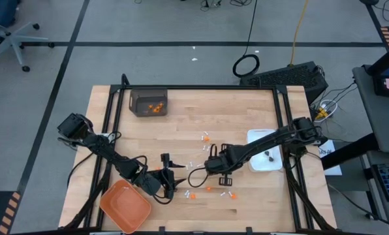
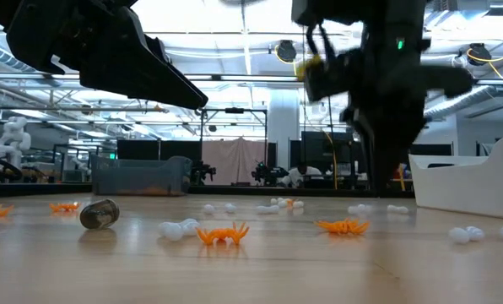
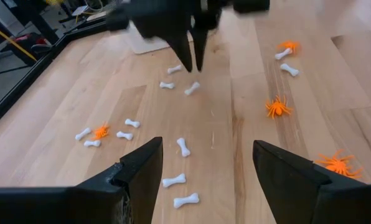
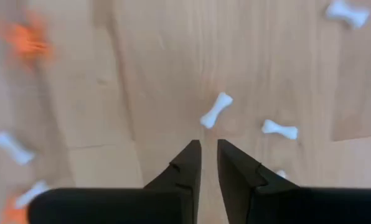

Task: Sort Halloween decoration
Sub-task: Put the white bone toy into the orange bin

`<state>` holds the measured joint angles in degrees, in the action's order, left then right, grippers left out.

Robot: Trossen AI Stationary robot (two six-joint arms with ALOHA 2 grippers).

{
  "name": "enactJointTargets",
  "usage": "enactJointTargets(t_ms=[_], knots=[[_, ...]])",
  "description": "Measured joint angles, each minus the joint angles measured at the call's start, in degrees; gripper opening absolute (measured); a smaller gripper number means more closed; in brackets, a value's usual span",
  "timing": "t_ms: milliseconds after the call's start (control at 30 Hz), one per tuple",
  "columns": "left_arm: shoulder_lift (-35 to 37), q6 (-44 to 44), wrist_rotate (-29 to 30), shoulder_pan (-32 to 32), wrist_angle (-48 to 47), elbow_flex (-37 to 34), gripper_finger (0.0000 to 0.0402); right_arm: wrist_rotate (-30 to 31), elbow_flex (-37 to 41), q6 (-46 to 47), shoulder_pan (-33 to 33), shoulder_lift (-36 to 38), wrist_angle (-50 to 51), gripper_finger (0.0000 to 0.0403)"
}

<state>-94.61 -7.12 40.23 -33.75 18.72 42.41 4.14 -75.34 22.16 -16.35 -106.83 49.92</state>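
Observation:
Small white bones [image 3: 183, 147] and orange spiders [image 3: 277, 107] lie scattered flat on the wooden table [image 1: 233, 111]. My right gripper [image 4: 209, 149] hangs fingers-down above a white bone [image 4: 216, 110]. It is all but shut, with a thin slit between the tips and nothing in it. It also shows in the left wrist view [image 3: 193, 62] and in the high view [image 1: 214, 168]. My left gripper [image 3: 207, 155] stands open and low near the table's front, left of the right one [image 1: 175, 181], with bare wood and bones ahead of it.
An orange tray [image 1: 124, 205] sits at the front left corner. A white dish [image 1: 263, 163] at the right edge holds dark bits. A dark bin [image 1: 147, 102] with orange pieces stands at the back left. A small dull round object [image 2: 100, 214] lies on the table.

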Motion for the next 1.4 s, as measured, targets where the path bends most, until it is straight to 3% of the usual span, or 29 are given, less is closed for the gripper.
enactJointTargets(t_ms=[200, 333, 667, 833, 1133, 1400], knots=[[0.00, -0.01, 0.00, 0.00, 0.06, 0.00, 0.0246, 1.11, -0.05, -0.80, -1.27, 3.26, -0.38, 0.0005], [0.00, -0.02, 0.00, 0.01, 0.22, 0.00, 0.0246, 3.78, -0.10, -2.41, -2.26, 2.30, -1.10, 0.0007], [0.00, 0.00, 0.00, 0.01, 0.26, 0.00, 0.0246, 6.51, -0.14, -7.28, -2.46, -1.97, -4.23, 0.0100], [0.00, 0.02, 0.00, 0.01, 0.27, 0.00, 0.0246, 8.21, -0.14, -7.88, -2.10, -4.02, -4.51, 0.0121], [0.00, 0.02, 0.00, 0.01, 0.28, 0.00, 0.0246, 8.97, -0.16, -7.02, -0.29, -4.67, -4.93, 0.0101], [0.00, 0.02, 0.01, 0.01, 0.24, 0.00, 0.0246, 1.00, 4.96, -6.86, 2.22, -4.17, -13.06, 0.0058]])
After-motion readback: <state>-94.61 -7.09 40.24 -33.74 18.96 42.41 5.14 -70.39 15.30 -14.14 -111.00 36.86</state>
